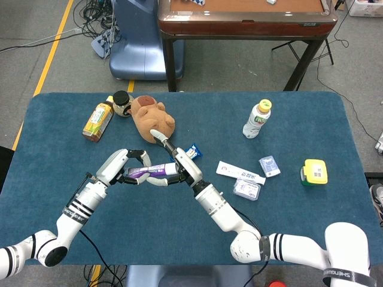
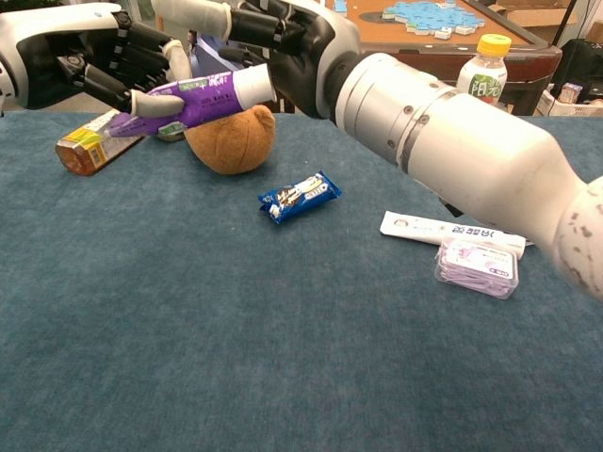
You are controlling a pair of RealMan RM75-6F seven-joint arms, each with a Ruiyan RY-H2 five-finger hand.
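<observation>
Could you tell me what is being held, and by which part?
A purple tube: left hand grips its flat tail end, right hand is open by its white cap end.

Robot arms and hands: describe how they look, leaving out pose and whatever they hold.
Both arms are glossy white round shells with black bands near the wrists and grey joint segments. Small lettering marks the left forearm and the right arm's big lower shell. The left hand has a pale grey back, black finger frames and light tips. The right hand is the same: white-grey covers over black parts. A thin black cable hangs under the left arm.
</observation>
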